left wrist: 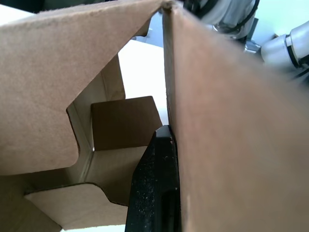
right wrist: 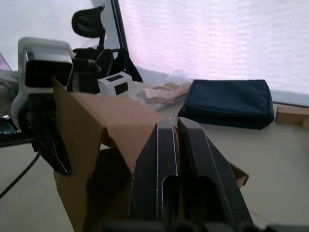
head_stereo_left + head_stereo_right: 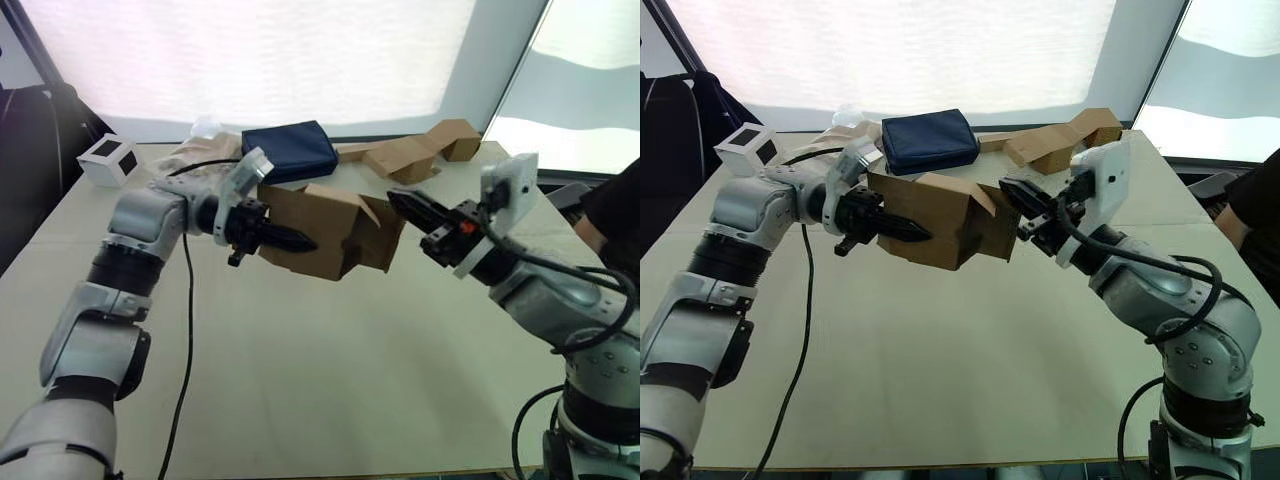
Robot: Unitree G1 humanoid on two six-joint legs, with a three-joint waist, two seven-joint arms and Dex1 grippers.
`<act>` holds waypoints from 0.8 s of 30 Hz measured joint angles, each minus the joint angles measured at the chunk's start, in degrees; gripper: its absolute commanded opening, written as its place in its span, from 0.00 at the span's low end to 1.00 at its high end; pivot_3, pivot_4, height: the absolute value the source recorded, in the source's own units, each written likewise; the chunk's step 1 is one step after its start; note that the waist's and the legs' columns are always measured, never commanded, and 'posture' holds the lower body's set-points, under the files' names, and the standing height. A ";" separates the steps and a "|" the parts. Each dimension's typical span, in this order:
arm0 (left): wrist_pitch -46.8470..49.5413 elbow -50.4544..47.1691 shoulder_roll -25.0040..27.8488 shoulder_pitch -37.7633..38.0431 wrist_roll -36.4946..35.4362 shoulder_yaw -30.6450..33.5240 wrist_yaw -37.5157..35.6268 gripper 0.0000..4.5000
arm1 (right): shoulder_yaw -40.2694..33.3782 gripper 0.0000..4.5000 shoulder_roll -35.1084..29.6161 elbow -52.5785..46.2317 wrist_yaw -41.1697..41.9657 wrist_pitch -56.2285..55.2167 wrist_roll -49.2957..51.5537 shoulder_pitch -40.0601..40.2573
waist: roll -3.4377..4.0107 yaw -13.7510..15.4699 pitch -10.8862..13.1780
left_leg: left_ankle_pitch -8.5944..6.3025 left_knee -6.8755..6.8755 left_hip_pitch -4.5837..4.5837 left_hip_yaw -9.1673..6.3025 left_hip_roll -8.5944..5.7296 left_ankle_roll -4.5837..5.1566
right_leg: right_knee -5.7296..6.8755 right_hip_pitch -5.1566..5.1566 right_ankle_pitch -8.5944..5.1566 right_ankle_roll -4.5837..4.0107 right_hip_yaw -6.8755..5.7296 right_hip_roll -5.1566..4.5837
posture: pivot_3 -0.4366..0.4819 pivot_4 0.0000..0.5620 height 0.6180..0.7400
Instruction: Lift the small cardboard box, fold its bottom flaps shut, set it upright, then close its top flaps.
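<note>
The small cardboard box point(image 3: 318, 238) hangs on its side above the table, open ends facing left and right. My left gripper point(image 3: 303, 243) is shut on its near side wall, with one finger point(image 1: 157, 186) lying along the cardboard. At the box's right end, brown flaps point(image 3: 378, 232) stand partly folded inward; I cannot tell whether they are the bottom flaps or the top flaps. My right gripper point(image 3: 398, 204) is shut, its fingers point(image 2: 166, 159) pressed together, tips touching those flaps from the right. Through the box's inside I see more flaps point(image 1: 123, 123) bent inward.
At the back of the table point(image 3: 330, 390) lie a navy pouch point(image 3: 290, 150), folded brown cardboard point(image 3: 420, 152), a crumpled wrapper point(image 3: 200, 150) and a small white cube with black faces point(image 3: 108, 160). A black cable point(image 3: 186, 330) hangs from my left arm. A person's sleeve point(image 3: 618, 215) shows at the right edge.
</note>
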 measured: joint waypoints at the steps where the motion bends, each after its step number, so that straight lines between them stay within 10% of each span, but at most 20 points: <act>1: 0.00 -0.07 -0.11 0.01 0.06 0.14 0.10 0.02 | 0.62 0.03 -0.15 -0.09 0.22 -0.16 -0.55 0.37 | 0.00 -0.03 0.00 | 0.00 0.01 0.00 0.00 0.00 0.00 | 0.00 0.00 0.00 0.00 0.00 0.00 | 0.48 0.27 1.00; 24: 2.95 -7.53 -3.39 1.43 -1.20 4.71 6.50 0.02 | 7.50 0.03 4.11 2.21 4.56 -3.45 -5.55 -3.41 | 0.00 0.03 0.00 | 0.00 0.06 0.00 -0.01 0.01 0.00 | 0.04 0.00 0.01 0.01 0.00 -0.01 | 0.48 0.27 1.00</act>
